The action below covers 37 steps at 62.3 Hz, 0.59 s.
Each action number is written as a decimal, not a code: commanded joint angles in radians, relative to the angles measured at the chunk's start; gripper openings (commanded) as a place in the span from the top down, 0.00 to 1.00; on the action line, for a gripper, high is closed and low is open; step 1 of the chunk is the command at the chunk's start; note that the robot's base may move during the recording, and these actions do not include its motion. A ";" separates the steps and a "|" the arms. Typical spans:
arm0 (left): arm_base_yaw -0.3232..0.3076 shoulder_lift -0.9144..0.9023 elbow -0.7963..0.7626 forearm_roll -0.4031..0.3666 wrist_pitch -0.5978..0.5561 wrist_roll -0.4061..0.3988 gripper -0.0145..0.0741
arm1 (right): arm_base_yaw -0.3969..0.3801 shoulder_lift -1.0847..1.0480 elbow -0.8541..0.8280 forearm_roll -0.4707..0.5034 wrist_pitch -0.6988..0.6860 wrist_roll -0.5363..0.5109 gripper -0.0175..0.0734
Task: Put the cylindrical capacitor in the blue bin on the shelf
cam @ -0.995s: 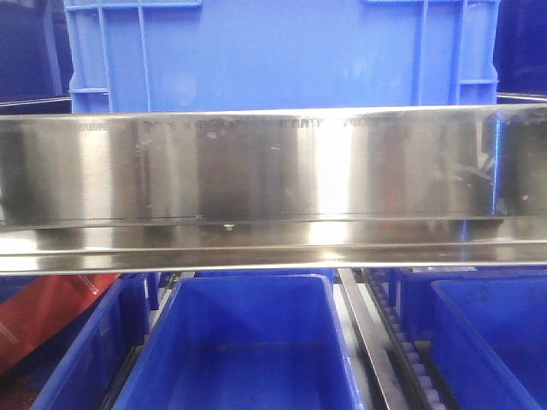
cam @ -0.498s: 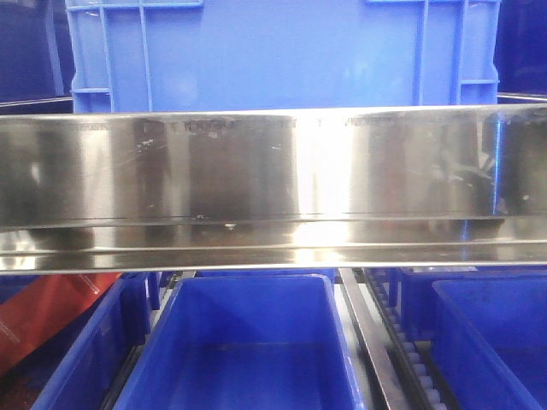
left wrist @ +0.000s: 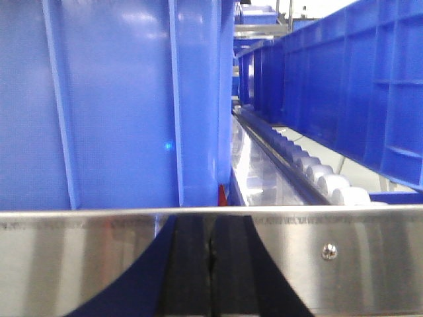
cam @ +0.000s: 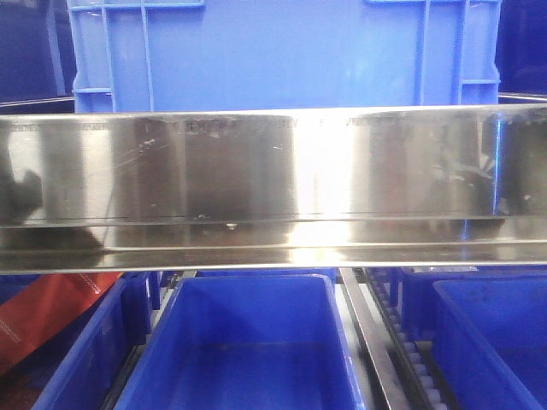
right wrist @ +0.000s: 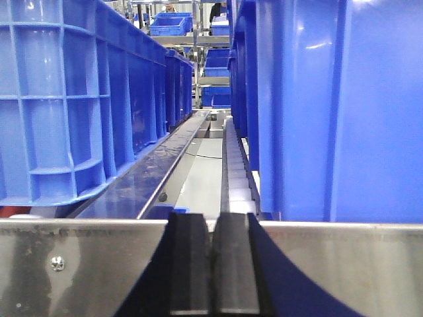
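The cylindrical capacitor is in none of the views. The shelf's shiny steel front rail [cam: 273, 179] crosses the front view, with a large blue bin [cam: 282, 51] above it and an open blue bin [cam: 248, 342] below it. In the left wrist view my left gripper [left wrist: 210, 224] is shut with nothing between its dark fingers, level with the rail [left wrist: 344, 264] and facing a blue bin wall [left wrist: 112, 105]. My right gripper [right wrist: 211, 221] is also shut and holds nothing; it points over the rail [right wrist: 86, 264] into a gap between two blue bins.
More blue bins [cam: 487, 342] stand on the lower level, separated by a metal divider with white rollers [cam: 376, 342]. A red-orange sheet [cam: 43, 316] lies at lower left. White rollers [left wrist: 317, 175] run back beside the left bin. A roller track [right wrist: 234, 172] runs between the right bins.
The reflections on the steel rail have shifted, and a dark shape now shows at its left end. The bins and shelf look the same.
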 commanded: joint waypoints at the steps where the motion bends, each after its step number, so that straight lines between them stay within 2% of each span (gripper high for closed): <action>1: 0.004 -0.005 0.000 -0.019 -0.029 -0.009 0.96 | -0.005 -0.003 0.001 -0.010 -0.020 -0.006 0.99; 8: 0.004 -0.005 0.000 -0.073 -0.053 -0.014 0.96 | -0.005 -0.003 0.001 -0.010 -0.020 -0.006 0.99; 37: 0.004 -0.005 0.000 -0.047 -0.056 -0.016 0.96 | -0.005 -0.003 0.001 -0.010 -0.020 -0.006 0.99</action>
